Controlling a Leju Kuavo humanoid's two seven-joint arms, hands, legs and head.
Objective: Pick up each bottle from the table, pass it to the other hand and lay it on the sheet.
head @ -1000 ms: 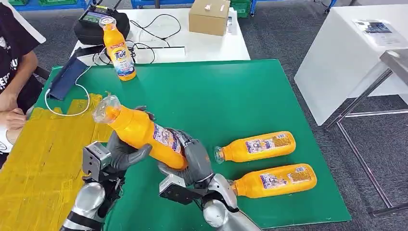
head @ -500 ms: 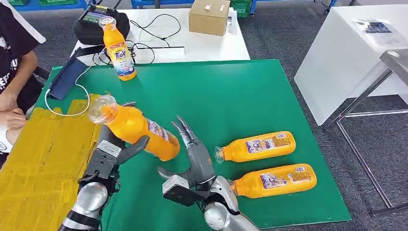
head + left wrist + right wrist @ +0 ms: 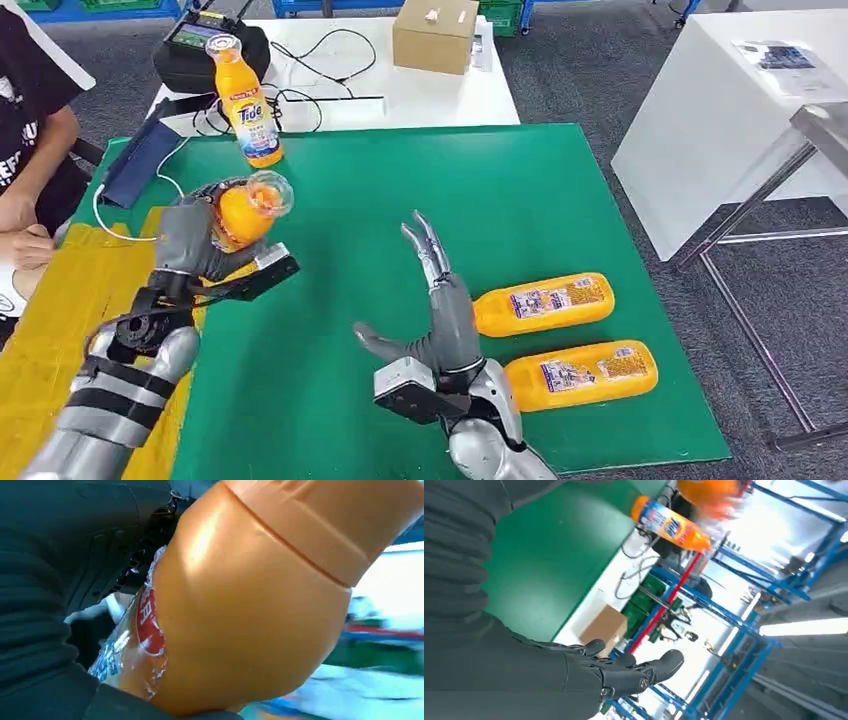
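Two orange plastic bottles [image 3: 560, 335] lie on the green mat [image 3: 400, 200]; my left hand [image 3: 190, 240] grips a third orange bottle [image 3: 245, 208] at the mat's yellow-sheet [image 3: 60, 330] edge, my right hand [image 3: 440, 310] spread empty.

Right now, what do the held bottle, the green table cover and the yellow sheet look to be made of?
Held bottle: glossy orange plastic, judging by highlights, with a crinkled film label. Green table cover: smooth with a soft sheen, rubber or vinyl by its look. Yellow sheet: apparently overlapping tape strips, slightly shiny.
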